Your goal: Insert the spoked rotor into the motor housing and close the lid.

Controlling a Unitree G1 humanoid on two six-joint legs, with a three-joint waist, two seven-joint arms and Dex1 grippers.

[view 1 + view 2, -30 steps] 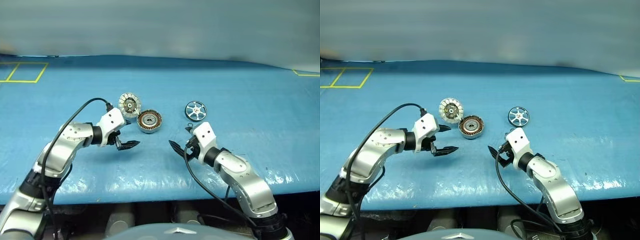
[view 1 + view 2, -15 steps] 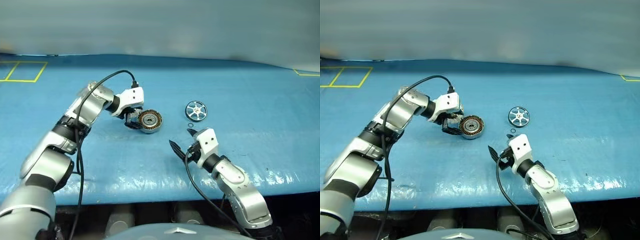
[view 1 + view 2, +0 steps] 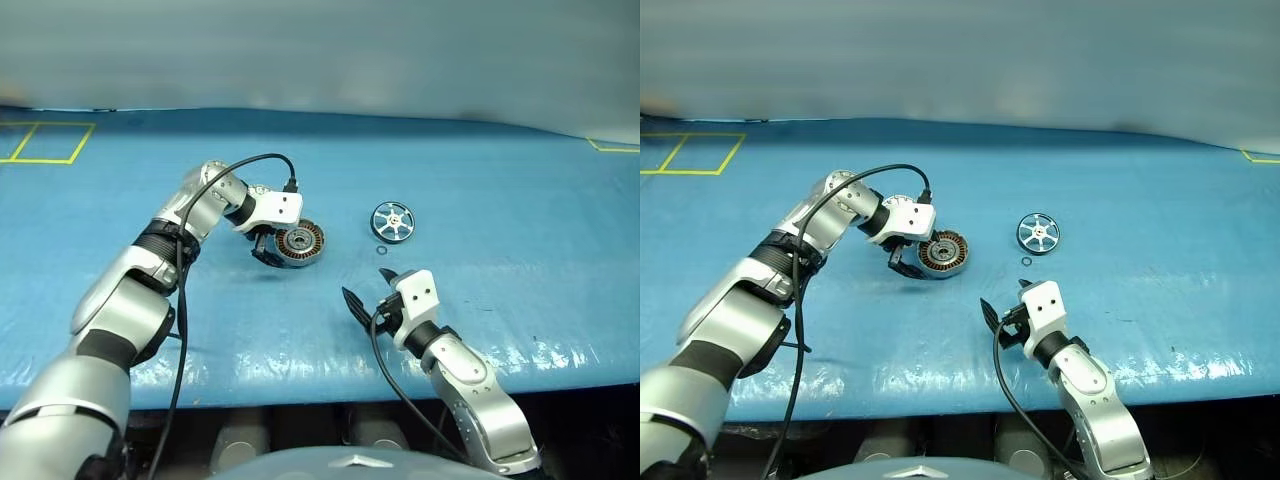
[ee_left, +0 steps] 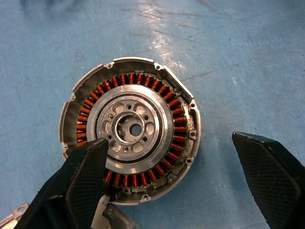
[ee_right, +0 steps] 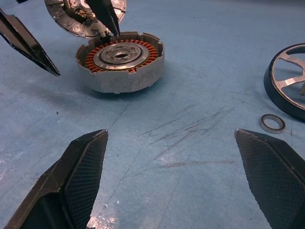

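The motor housing [image 3: 303, 243] sits open on the blue table, its copper windings and silver hub [image 4: 131, 129] facing up. My left gripper [image 3: 271, 248] points down over the housing's left side, open, one finger [image 4: 81, 183] above the windings and the other beside the cup. The ribbed lid [image 5: 78, 16] lies just behind the housing, hidden by my left hand in the head views. To the right lies the spoked rotor [image 3: 392, 221], flat on the table. My right gripper [image 3: 367, 288] hovers open and empty nearer the front edge, aimed at the housing.
A tiny thin ring [image 3: 380, 250] lies on the table just in front of the rotor. The blue table cover [image 3: 480, 300] is wrinkled near the front edge. Yellow tape squares [image 3: 45, 143] mark the far left corner.
My left arm swung from in front of the parts up and over them, and its gripper now points down at the housing, covering the lid. My right arm drew back slightly.
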